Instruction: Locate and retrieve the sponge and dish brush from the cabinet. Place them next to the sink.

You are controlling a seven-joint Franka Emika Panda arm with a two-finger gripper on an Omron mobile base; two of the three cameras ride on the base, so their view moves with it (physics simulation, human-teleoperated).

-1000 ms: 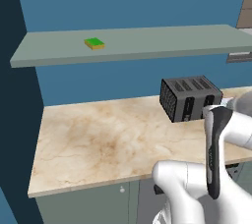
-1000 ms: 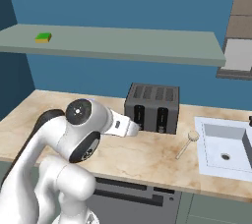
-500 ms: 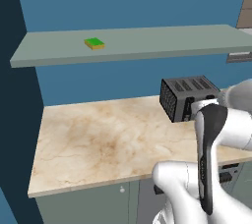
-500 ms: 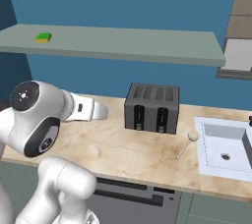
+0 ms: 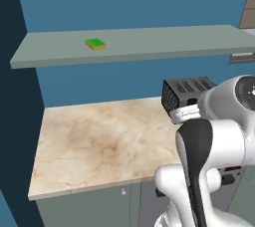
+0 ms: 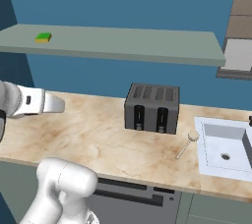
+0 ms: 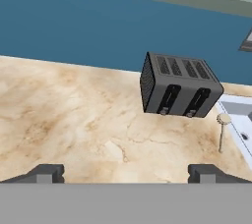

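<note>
The sponge [image 5: 95, 44] [image 6: 43, 37], green on top and orange below, lies flat near the left end of the cabinet shelf board [image 5: 164, 42] [image 6: 128, 46]. The dish brush [image 6: 187, 142] [image 7: 222, 128] lies on the counter between the toaster and the sink [image 6: 224, 145] [image 7: 240, 118], its round beige head toward the back of the counter. My gripper [image 7: 125, 173] is open, with nothing between its fingertips [image 7: 47, 172]. It hovers above the marble counter, well below the shelf, and faces the toaster and the brush. In the right base view the white hand [image 6: 47, 103] reaches in from the left edge.
A black four-slot toaster [image 5: 188, 91] [image 6: 151, 107] [image 7: 178, 86] stands at the back of the marble counter [image 5: 99, 141] [image 6: 93, 134]. A dark wall panel closes the counter's left end. Another shelf board runs along the top edge, above the sponge's shelf.
The arm has swung and lifted: in the right base view its big joint has moved left and out of the frame. The sponge, brush and toaster have stayed put. The gripper has stayed open.
</note>
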